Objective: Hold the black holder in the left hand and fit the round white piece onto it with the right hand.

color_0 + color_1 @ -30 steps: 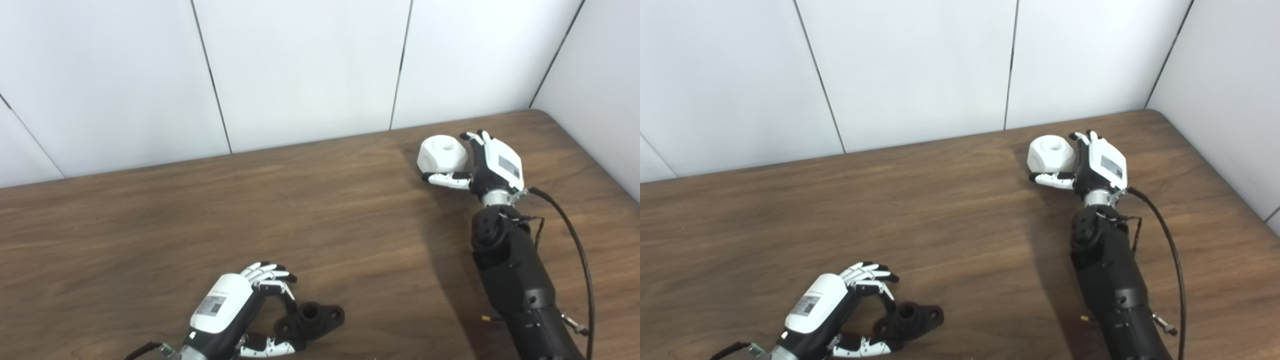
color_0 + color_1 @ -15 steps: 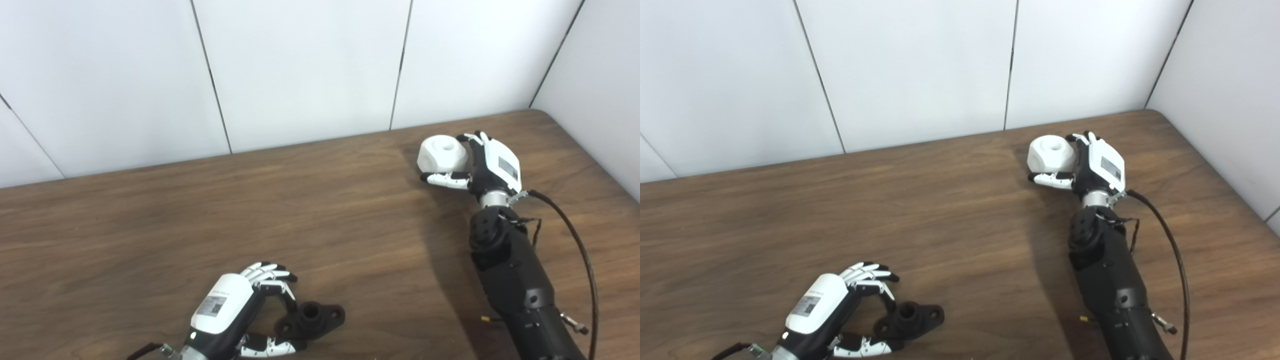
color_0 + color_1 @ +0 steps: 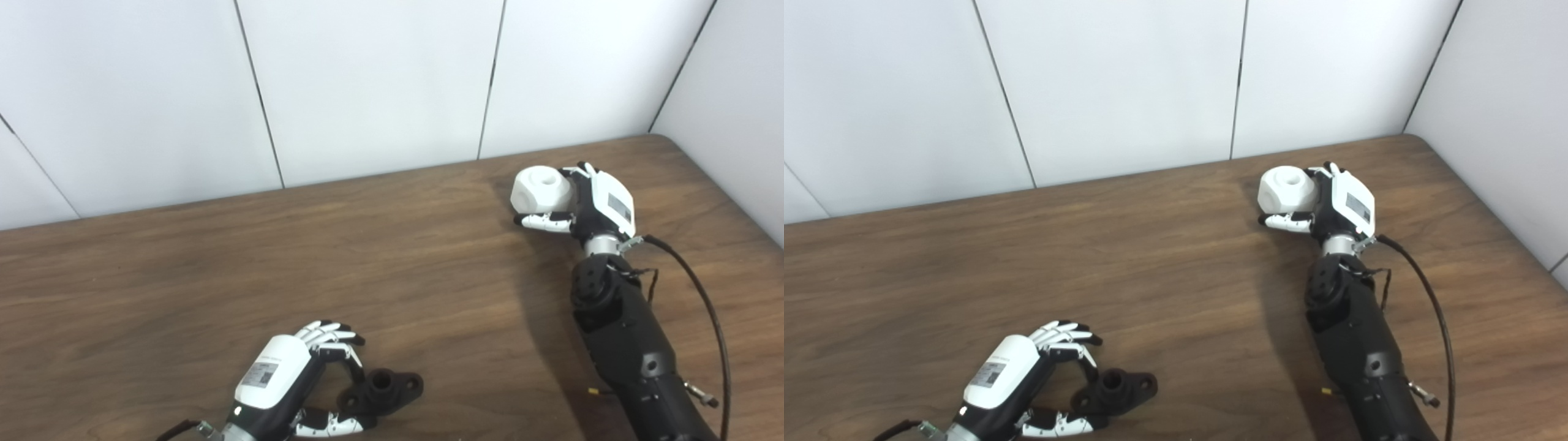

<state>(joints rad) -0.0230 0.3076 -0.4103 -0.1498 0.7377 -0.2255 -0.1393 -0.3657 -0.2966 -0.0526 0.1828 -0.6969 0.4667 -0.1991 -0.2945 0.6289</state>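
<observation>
The black holder (image 3: 392, 389) lies flat on the wooden table (image 3: 184, 275) near the front edge; it has a raised round socket and a side lug. My left hand (image 3: 288, 380) is curled around its left end, fingers behind and thumb in front, touching it. The round white piece (image 3: 542, 188), with a hole in its top, stands on the table at the far right. My right hand (image 3: 597, 202) is wrapped on its right side, fingers pressed behind it and thumb along its front base. Both objects rest on the table.
White wall panels (image 3: 367, 86) close the table's back and right sides; the corner is just behind the right hand. A black cable (image 3: 713, 318) loops off the right forearm. Bare wood lies between the two hands.
My right hand has shifted a little left and its fingers have closed in against the white piece. The left hand and the black holder have not moved.
</observation>
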